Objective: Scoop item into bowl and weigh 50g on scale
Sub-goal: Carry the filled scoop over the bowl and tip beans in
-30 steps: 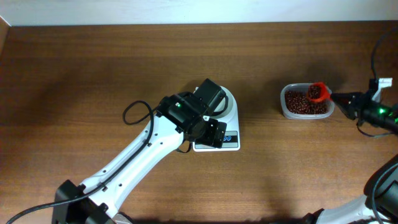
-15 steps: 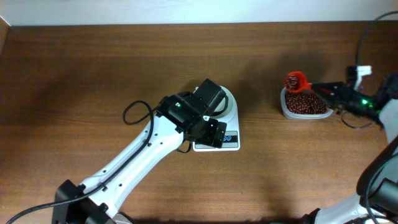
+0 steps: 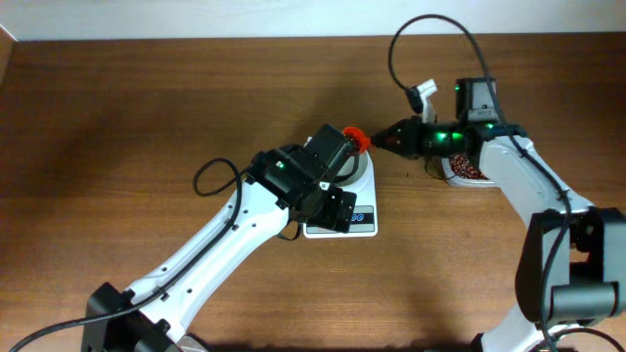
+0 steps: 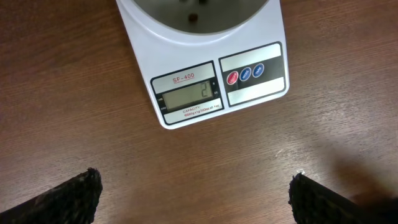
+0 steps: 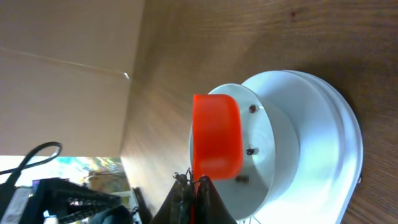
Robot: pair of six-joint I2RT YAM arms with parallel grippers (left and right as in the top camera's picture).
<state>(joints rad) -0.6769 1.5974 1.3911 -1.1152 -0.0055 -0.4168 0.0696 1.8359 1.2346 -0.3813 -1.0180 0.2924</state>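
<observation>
The white scale (image 3: 364, 223) stands mid-table with the white bowl (image 3: 364, 168) on it; its display (image 4: 186, 98) reads 2. My right gripper (image 3: 388, 142) is shut on the handle of a red scoop (image 3: 354, 138), which is held tipped over the bowl's far rim. In the right wrist view the scoop (image 5: 216, 143) faces the bowl (image 5: 292, 143), and a few beans (image 5: 251, 109) lie inside. My left gripper (image 3: 333, 208) hovers open and empty over the scale's front left; its fingertips (image 4: 74, 193) are spread wide above bare wood. The left arm hides much of the bowl.
A clear plastic tub of beans (image 3: 468, 172) sits to the right of the scale, mostly under my right arm. A black cable loops above the right arm (image 3: 430, 39). A stray bean lies on the table (image 3: 409, 176).
My right gripper has carried the red scoop left from the bean tub to over the bowl on the scale. The left arm has not moved.
</observation>
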